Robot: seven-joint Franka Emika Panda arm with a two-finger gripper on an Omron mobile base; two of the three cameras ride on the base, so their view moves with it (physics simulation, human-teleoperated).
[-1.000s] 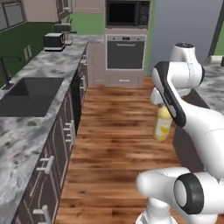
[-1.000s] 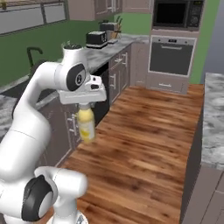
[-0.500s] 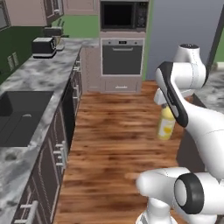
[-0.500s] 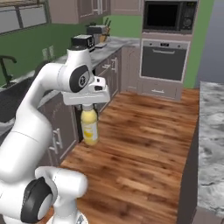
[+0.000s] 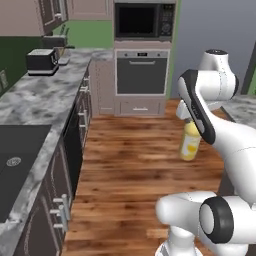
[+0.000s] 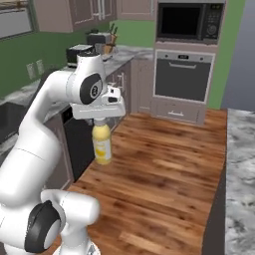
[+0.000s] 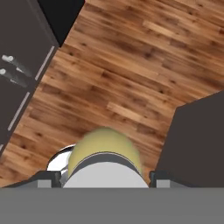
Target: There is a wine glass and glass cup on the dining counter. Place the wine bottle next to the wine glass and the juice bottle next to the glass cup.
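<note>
The yellow juice bottle (image 5: 190, 142) (image 6: 102, 144) hangs upright above the wooden floor, its cap in my gripper (image 6: 101, 121). In the hand view the bottle (image 7: 105, 148) sits between the two finger tips, my gripper (image 7: 103, 177) shut on its white top. Along the right edge runs the marbled top of the dining counter (image 6: 241, 169) (image 5: 239, 106); its dark side panel (image 7: 197, 140) stands close to the bottle. The wine glass, the glass cup and the wine bottle are out of view.
At the left, a marbled worktop (image 5: 40, 100) over dark cabinets carries a toaster (image 5: 42, 61) and a black sink. An oven (image 5: 141, 75) and microwave (image 5: 144, 20) stand straight ahead. Wooden floor (image 5: 130, 160) lies between the cabinets (image 7: 17, 74) and the counter.
The whole picture has shifted, so the base has driven on: the oven is nearer and the worktop slides left. The juice bottle stays in the same grip.
</note>
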